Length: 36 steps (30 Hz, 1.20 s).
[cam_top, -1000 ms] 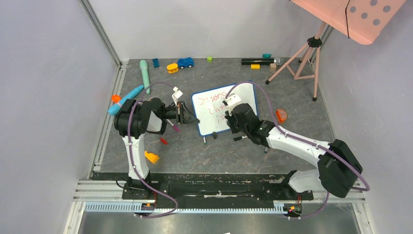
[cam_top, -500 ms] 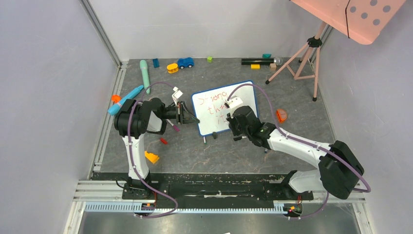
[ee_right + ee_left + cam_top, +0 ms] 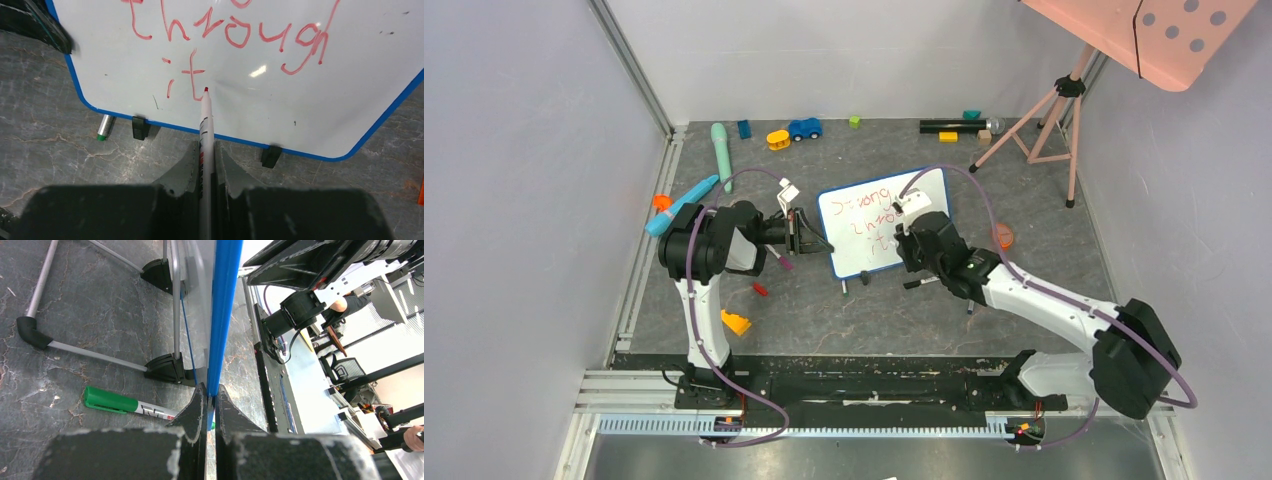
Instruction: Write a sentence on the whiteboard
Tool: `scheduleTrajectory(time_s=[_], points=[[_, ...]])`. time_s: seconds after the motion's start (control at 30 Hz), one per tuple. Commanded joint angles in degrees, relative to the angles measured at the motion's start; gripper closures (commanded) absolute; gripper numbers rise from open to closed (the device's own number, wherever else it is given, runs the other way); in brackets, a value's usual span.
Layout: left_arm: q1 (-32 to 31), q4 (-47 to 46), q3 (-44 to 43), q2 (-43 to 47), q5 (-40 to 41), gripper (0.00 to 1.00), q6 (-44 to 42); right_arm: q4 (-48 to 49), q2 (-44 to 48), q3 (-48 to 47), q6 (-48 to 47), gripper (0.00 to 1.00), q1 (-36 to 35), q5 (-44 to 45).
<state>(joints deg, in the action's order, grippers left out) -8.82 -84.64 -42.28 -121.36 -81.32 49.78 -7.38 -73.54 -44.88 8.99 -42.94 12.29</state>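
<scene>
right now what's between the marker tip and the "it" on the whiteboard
Nothing but bare whiteboard; in the right wrist view the marker tip sits just right of the "it".

The whiteboard [image 3: 849, 258] is a small white rectangle in a thin blue frame with rounded corners. It stands on small black feet near the middle of the grey marbled table [image 3: 824, 310], turned at a slant. The sentence [image 3: 232, 37] crosses it in slanted red handwriting. The top line reads roughly "Strong", "through" sits beneath, and "it" begins the third line.
</scene>
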Motion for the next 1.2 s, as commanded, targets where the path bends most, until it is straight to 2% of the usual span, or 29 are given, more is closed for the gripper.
scheduleTrajectory(time_s=[0.0, 0.57, 1.17], points=[[-0.98, -4.57, -0.50, 0.16, -3.08, 0.98, 0.82, 0.67, 4.12, -0.91, 0.96, 1.00, 0.22, 0.50], [-1.02, -4.57, -0.34, 0.22, -3.04, 0.98, 0.76, -0.71, 1.96, -0.98, 0.24, 1.00, 5.62, -1.09], [-1.05, -4.57, -0.44, 0.00, -3.06, 0.98, 0.86, -0.39, 0.15, 0.16, -0.12, 1.00, 6.26, -1.02]])
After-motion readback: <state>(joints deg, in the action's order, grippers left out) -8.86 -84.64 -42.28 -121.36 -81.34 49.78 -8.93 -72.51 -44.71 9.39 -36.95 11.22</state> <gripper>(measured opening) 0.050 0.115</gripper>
